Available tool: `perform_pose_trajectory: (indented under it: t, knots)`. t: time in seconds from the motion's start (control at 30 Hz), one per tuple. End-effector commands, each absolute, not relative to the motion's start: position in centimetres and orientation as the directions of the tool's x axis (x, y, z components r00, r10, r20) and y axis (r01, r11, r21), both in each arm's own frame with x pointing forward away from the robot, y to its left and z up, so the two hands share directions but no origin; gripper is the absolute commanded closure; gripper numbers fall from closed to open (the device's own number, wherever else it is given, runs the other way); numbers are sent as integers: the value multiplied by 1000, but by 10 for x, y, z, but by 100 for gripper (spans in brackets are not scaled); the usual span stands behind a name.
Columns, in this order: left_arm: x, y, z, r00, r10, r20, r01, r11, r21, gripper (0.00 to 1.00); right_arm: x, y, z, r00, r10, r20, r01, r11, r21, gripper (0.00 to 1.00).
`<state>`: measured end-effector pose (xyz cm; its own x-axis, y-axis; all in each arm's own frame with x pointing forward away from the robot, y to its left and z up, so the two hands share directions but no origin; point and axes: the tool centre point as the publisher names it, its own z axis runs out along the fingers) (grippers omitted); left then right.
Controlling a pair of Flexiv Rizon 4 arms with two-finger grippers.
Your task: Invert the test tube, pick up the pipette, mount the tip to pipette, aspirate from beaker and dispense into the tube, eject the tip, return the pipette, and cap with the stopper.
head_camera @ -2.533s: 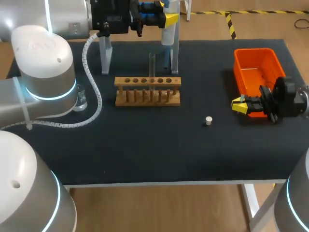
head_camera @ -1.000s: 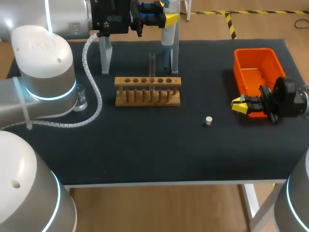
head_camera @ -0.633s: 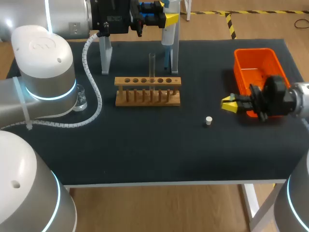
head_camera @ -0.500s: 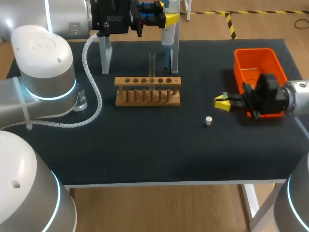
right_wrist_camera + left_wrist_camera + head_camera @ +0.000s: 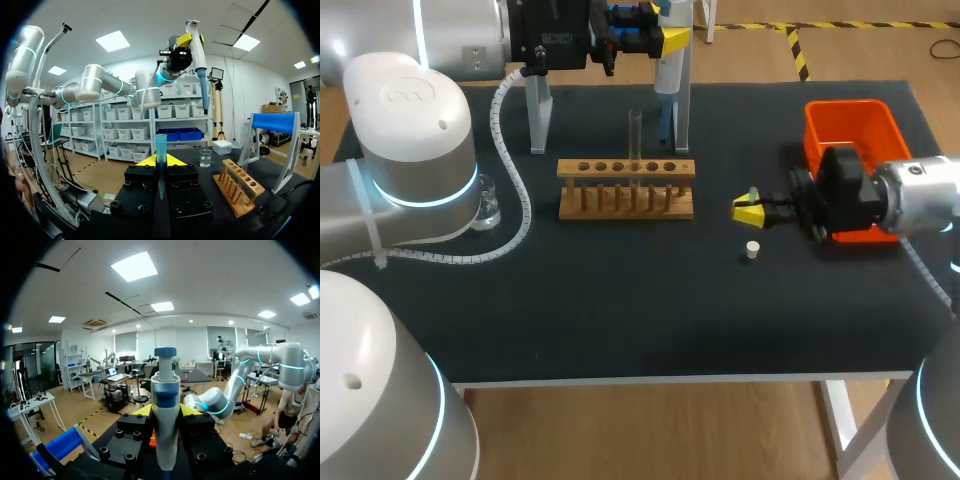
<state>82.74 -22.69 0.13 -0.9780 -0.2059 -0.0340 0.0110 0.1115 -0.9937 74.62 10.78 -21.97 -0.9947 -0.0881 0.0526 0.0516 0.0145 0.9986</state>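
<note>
Right pincer (image 5: 750, 210): closed on a small blue tip (image 5: 160, 147), which stands upright between the two yellow fingers, wide end up. I'd guess this is so the pipette can be pushed straight down into it.
Where it sits: well above the counter (image 5: 620, 310), right of the middle, with its arm coming in from the right edge.
Left pincer (image 5: 165, 412): clamped on the pipette (image 5: 670, 65), which hangs upright with its nozzle down, high over the far edge. It looks ready to meet the tip, and the two are well apart.
Stopper (image 5: 752, 250): lies loose on the counter right of the middle. Nothing touches it, and it looks set aside for the last step.
Rack (image 5: 626, 187): wooden, mid-counter towards the far edge. A clear tube (image 5: 634, 135) stands upright in it, so no hand is needed to steady it.
Beaker (image 5: 486, 205): near the left edge, half hidden by the left arm.
Orange bin (image 5: 845, 103): by the far right corner, behind the right arm. It is probably there for spent tips.
</note>
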Motion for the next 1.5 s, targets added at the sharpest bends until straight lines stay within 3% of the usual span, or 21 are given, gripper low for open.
perform_pose_trajectory:
  t: [0.03,0.53,1.5]
  knots:
    - [828,-228,2,-978,-207,-33,10,114,-993,100,745,115,-220,-995,-89,53,51,20,998,100]
    - [825,-229,3,-984,-178,-5,-5,55,-998,100,741,118,-220,-994,-97,49,46,29,999,100]
    - [819,-232,4,-989,-149,-14,2,77,-997,100,746,118,-222,-995,-91,37,33,43,999,100]
